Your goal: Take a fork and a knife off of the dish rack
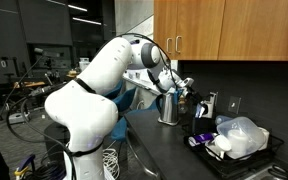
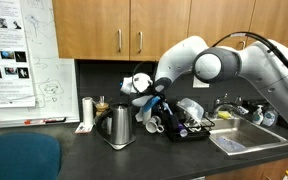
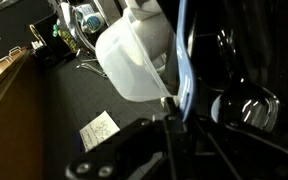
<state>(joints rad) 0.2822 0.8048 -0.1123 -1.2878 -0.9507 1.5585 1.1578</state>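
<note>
The black dish rack (image 1: 252,166) sits on the dark counter and holds white and clear dishes; it also shows in an exterior view (image 2: 190,134). Its upright cutlery holder (image 1: 206,110) stands at the end nearest my arm. My gripper (image 1: 187,88) hangs above that end of the rack, also in an exterior view (image 2: 150,101). In the wrist view my gripper (image 3: 174,108) is shut on a thin blue-handled utensil (image 3: 185,55). Whether it is a fork or a knife I cannot tell. A white cup (image 3: 134,55) lies just beyond the fingers.
A tall shiny steel kettle (image 1: 168,106) stands close beside my gripper. The steel kettle (image 2: 119,126) stands on the counter. A sink (image 2: 246,141) lies past the rack. Wooden cabinets (image 2: 134,30) hang overhead.
</note>
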